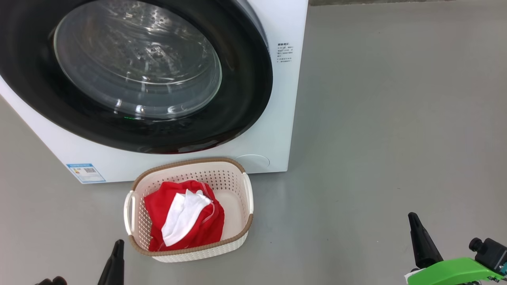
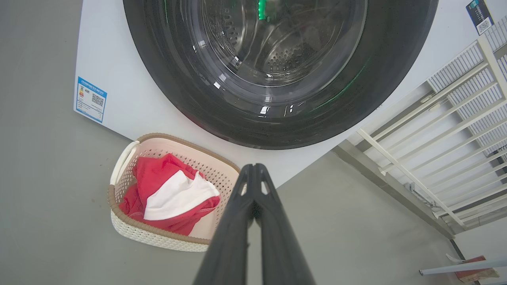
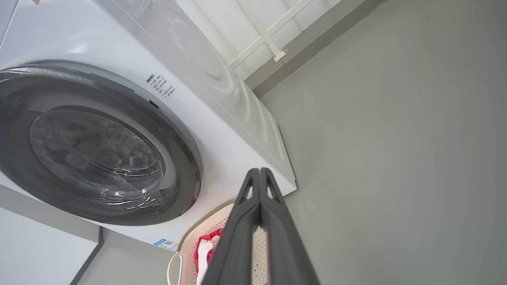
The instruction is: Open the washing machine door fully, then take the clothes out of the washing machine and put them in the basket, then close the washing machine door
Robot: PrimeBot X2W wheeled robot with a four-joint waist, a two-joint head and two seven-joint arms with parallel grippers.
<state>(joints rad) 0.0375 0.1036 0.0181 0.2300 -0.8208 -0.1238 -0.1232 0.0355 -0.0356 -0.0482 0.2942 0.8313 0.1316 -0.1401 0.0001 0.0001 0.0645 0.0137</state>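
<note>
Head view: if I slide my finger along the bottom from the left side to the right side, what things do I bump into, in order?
left gripper → basket → right gripper

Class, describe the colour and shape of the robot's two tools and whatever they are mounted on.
The left tool has two long matte black fingers tapering to narrow tips, each with a small cut-out near the end. The right tool looks the same. In the head view, a bright green bracket sits at its base, beside a black knobbed part.
</note>
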